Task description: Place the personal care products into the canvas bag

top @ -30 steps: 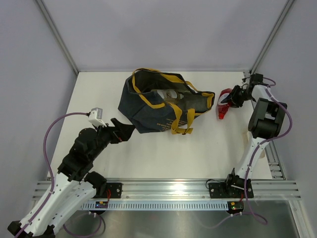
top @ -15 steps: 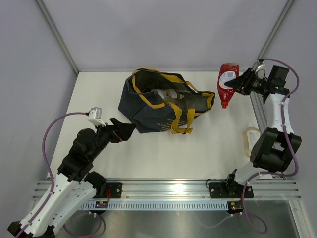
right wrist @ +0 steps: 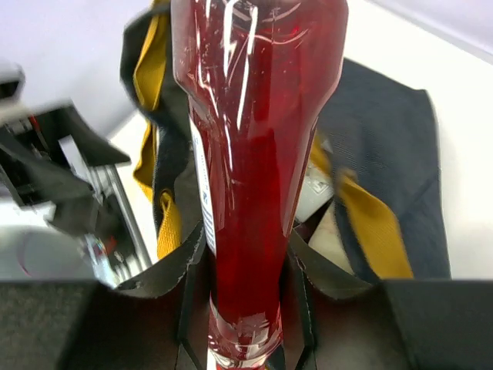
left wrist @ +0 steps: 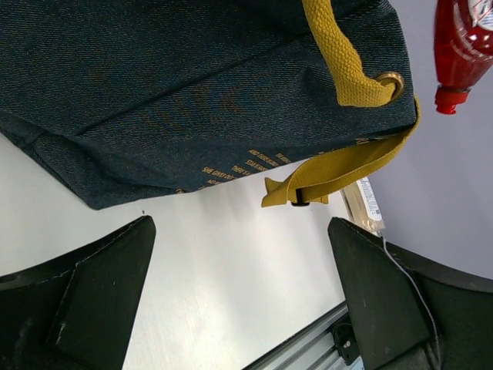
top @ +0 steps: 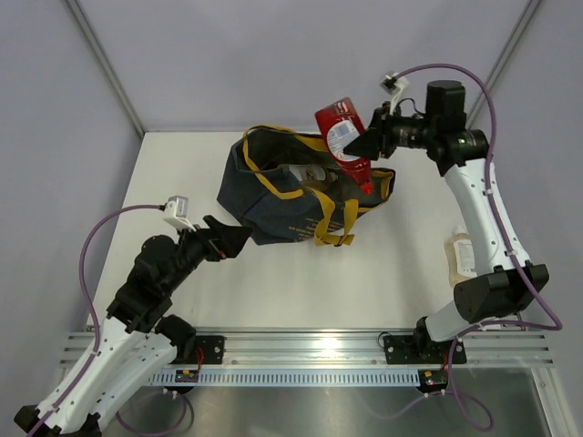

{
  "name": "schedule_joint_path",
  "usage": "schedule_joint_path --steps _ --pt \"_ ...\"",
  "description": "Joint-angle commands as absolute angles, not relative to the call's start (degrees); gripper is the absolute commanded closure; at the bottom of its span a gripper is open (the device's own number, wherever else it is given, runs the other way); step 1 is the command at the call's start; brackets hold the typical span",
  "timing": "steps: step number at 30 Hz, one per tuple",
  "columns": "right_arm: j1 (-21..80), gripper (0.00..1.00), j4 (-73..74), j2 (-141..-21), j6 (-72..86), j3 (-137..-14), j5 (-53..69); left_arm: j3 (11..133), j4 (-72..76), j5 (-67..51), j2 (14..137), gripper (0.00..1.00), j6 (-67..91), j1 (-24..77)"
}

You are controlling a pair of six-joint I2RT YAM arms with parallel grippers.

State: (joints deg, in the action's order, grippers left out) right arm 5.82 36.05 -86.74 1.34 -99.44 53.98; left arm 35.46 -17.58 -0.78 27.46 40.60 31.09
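Note:
The navy canvas bag [top: 273, 205] with mustard handles lies open at the far middle of the table. A pale bottle [top: 310, 173] shows inside its mouth. My right gripper [top: 369, 144] is shut on a dark red bottle [top: 342, 135] and holds it in the air over the bag's right side, cap pointing down. In the right wrist view the red bottle [right wrist: 254, 154] sits between my fingers [right wrist: 173, 270] above the bag [right wrist: 393, 154]. My left gripper [top: 232, 241] is open and empty just left of the bag's near corner, and the bag [left wrist: 192, 92] fills the upper part of its wrist view.
Another pale bottle [top: 461, 253] lies on the table by the right edge; it also shows in the left wrist view [left wrist: 362, 202]. A yellow strap [top: 335, 223] hangs from the bag's near side. Enclosure walls stand close on all sides.
My right gripper has lifted the red bottle from the table's far right and carried it left, over the bag. The left arm has not moved.

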Motion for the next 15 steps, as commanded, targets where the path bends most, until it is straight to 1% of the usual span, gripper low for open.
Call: schedule_joint_path --steps 1,2,4,5,9,10,11,12,13,15 --pt "13.4 1.00 41.1 -88.8 -14.9 -108.3 46.2 35.3 -15.2 -1.7 26.1 0.01 41.6 31.0" --pt "15.1 1.00 43.3 -90.3 -16.9 -109.2 41.6 35.0 -15.1 -1.4 25.7 0.01 42.0 31.1" --pt "17.7 1.00 43.8 -91.2 -21.2 -109.7 38.2 34.2 -15.2 -1.1 24.8 0.01 42.4 31.0" --pt "19.7 1.00 43.3 -91.9 -22.6 -109.1 34.2 33.9 -15.2 -0.9 24.1 0.01 42.8 31.1" --pt "22.5 1.00 43.9 -94.7 -28.4 -109.7 28.2 33.5 -15.2 -0.7 23.6 0.01 42.8 31.0" --pt "23.0 0.98 45.0 -95.4 -32.0 -110.3 27.8 33.5 -14.9 -0.7 23.8 0.01 42.7 31.0" --pt "24.3 0.80 46.0 -96.2 -33.2 -110.1 26.1 33.5 -14.8 -1.0 24.0 0.01 42.6 31.1" --pt "25.1 0.67 46.4 -96.4 -34.5 -110.0 25.2 33.5 -14.6 -1.1 24.5 0.01 42.6 31.1" --pt "25.7 0.62 46.4 -96.4 -36.0 -109.3 23.6 33.6 -14.5 -1.1 24.9 0.01 42.6 31.1" --pt "27.2 0.60 46.0 -96.1 -36.5 -108.5 23.2 33.7 -14.1 -1.3 25.8 0.01 42.5 31.1"
